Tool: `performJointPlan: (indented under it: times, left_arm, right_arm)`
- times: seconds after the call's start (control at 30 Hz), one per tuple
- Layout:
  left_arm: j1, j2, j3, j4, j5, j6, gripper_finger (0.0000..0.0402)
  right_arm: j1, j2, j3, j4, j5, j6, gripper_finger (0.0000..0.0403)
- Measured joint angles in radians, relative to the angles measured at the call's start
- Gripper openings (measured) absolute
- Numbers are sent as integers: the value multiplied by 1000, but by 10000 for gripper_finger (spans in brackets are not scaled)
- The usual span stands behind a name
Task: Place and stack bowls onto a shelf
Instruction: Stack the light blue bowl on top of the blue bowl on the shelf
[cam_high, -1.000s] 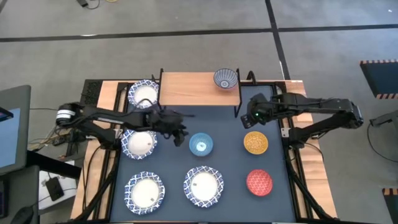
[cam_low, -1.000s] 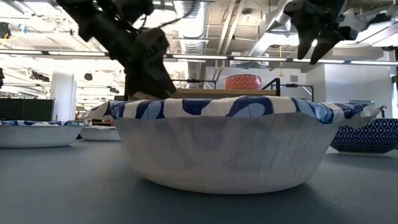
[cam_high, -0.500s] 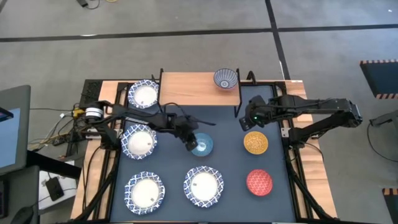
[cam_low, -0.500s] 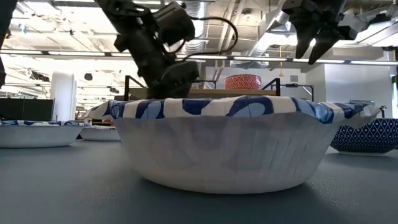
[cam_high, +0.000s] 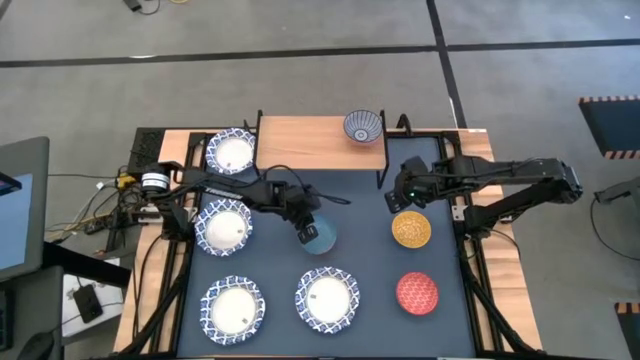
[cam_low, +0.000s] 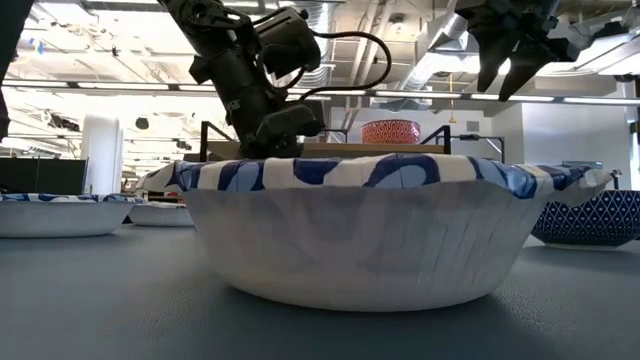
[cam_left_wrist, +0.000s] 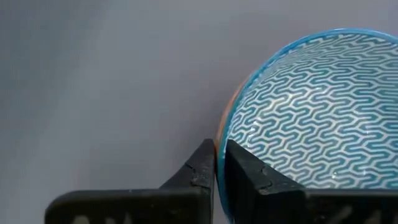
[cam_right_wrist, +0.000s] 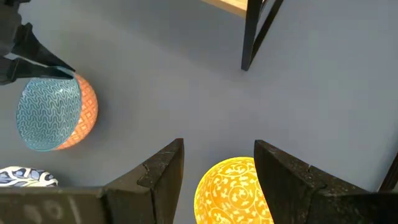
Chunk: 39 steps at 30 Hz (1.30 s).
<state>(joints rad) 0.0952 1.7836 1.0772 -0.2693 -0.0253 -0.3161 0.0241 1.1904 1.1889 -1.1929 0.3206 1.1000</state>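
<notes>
I am closing the left gripper (cam_high: 303, 231) on the near rim of the light-blue bowl (cam_high: 320, 237), just left of centre in the high view; in the left wrist view the fingers (cam_left_wrist: 205, 171) are pinched narrow with the rim (cam_left_wrist: 222, 134) between them, one inside, one outside. The right wrist view shows the bowl (cam_right_wrist: 53, 112) tipped up on its edge, orange underside turned toward the right and patterned mouth facing left in that frame. A round bowl has no real long axis, so what matters is that its mouth is not level.

To do this step well, I judge I should lift slowly, let the bowl hang steady from the rim, then carry it toward the light-wood shelf (cam_high: 300, 143) at upper centre, where a purple-grey bowl (cam_high: 362, 126) is sitting at the right end. A rim pinch could let it swing or slip.

The right gripper (cam_high: 405, 196) is hovering above the yellow bowl (cam_high: 411, 229), right of centre, fingers half open and holding nothing.
</notes>
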Motion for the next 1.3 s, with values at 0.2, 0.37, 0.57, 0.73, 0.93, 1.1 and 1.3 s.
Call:
performJointPlan:
  times: [0.2,0.37,0.57,0.73,0.93,1.1,1.3]
  left_arm:
    - [-12,2,122,-118,11,45,4]
    - [-18,2,272,-229,-35,175,3]
    - [-17,2,453,-311,-116,275,3]
    - [-14,2,565,-344,-183,316,3]
    - [-9,2,662,-421,-344,333,9]
    - [-6,2,711,-449,-459,358,9]
    - [-4,1,734,-438,-559,382,7]
  right_arm:
    - [42,0,0,10,1,10,221]
    - [92,0,0,70,4,-5,221]
    - [149,0,0,167,74,-54,221]
    - [160,0,1,281,159,-175,221]
    - [160,0,1,408,363,-363,221]
    - [144,0,1,537,409,-572,221]
    - [114,10,2,684,401,-809,221]
